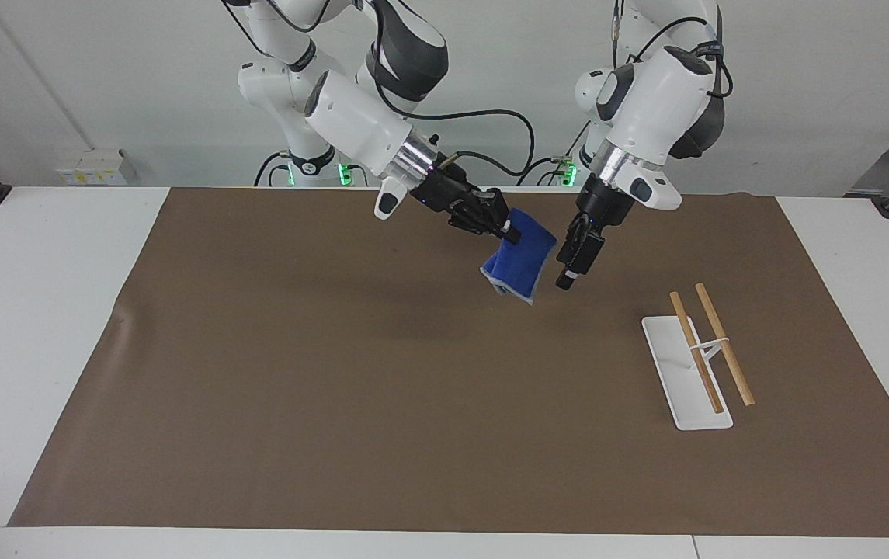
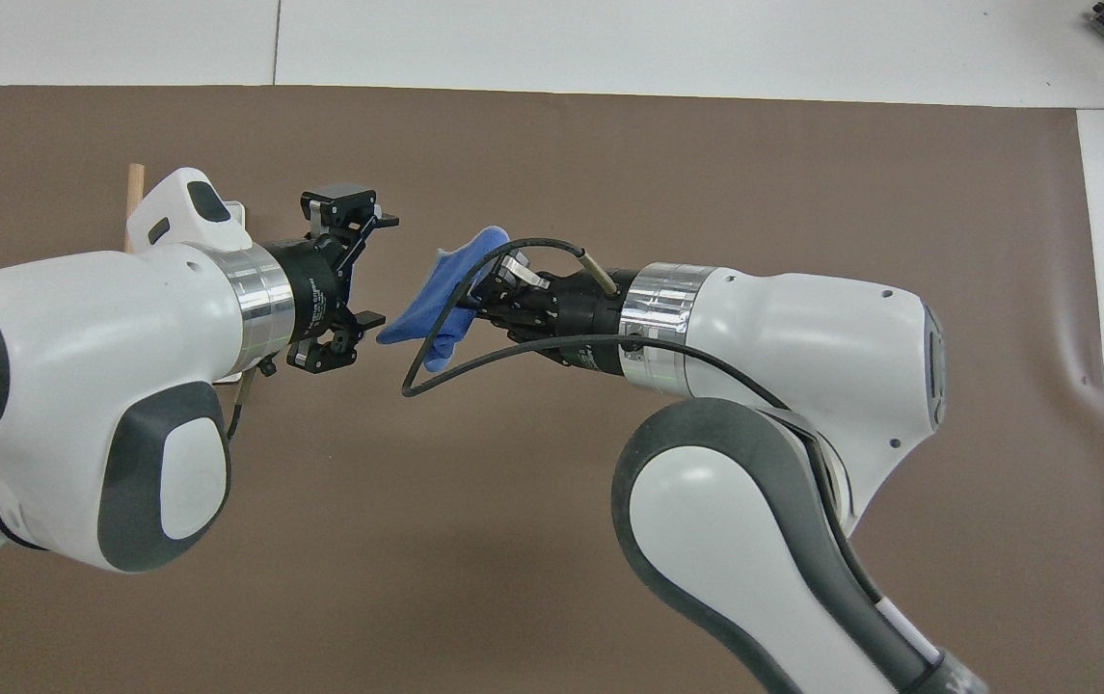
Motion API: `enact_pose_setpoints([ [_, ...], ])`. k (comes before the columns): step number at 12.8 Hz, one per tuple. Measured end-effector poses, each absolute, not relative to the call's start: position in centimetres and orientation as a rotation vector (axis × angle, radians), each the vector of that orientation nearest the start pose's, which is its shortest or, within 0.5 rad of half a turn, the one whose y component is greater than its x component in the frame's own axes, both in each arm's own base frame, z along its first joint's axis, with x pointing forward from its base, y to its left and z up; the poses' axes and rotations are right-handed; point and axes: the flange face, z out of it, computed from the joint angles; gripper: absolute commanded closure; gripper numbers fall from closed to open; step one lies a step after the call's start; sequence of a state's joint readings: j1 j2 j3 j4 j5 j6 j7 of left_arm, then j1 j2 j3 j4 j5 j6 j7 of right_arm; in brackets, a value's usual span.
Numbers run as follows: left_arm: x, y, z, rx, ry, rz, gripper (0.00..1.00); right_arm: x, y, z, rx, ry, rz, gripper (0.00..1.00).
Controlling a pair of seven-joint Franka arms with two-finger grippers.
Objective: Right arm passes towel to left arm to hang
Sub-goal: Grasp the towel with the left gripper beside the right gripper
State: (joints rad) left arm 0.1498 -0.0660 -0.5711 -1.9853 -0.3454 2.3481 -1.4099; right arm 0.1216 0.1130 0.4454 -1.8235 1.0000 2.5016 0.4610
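- Right claw (image 1: pixel 508 231) is up in the air over the brown mat (image 1: pixel 335 373), clamped tight on the towel (image 1: pixel 520 264).
- The towel hangs folded from that grip, bright blue with a pale stitched edge, clear of the mat, over its stretch nearer to the robots.
- From overhead the towel (image 2: pixel 443 299) spreads out toward the left claw (image 2: pixel 370 272), one corner nearly at the lower fingertip.
- Left claw (image 1: pixel 572 264) hovers just beside the towel, fingers spread wide apart, nothing in them.
- In the facing view a thin gap shows between the left claw and the cloth's edge; no contact.
- Down on the mat toward the left arm's end sits the hanging rack (image 1: pixel 694 359): white base, two wooden rods, bare.
- The white worktop (image 1: pixel 32 326) frames the mat.
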Motion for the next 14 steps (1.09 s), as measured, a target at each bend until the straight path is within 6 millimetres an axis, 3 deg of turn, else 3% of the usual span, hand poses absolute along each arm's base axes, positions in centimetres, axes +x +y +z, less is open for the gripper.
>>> enact_pose_setpoints([
  [5,51.1,-26.0,54.2,-3.04,-1.965,-0.085,0.0,55.5,31.8,54.5,-2.051,0.626,-0.047,1.0],
  [10,51.2,-26.1,55.9,-3.018,-2.056,-0.091,0.0,55.6,31.9,54.4,-2.051,0.628,-0.045,1.0],
  [14,50.8,-27.1,56.2,-2.995,-2.11,-0.074,0.0,55.6,31.8,54.2,-2.051,0.629,-0.043,1.0],
])
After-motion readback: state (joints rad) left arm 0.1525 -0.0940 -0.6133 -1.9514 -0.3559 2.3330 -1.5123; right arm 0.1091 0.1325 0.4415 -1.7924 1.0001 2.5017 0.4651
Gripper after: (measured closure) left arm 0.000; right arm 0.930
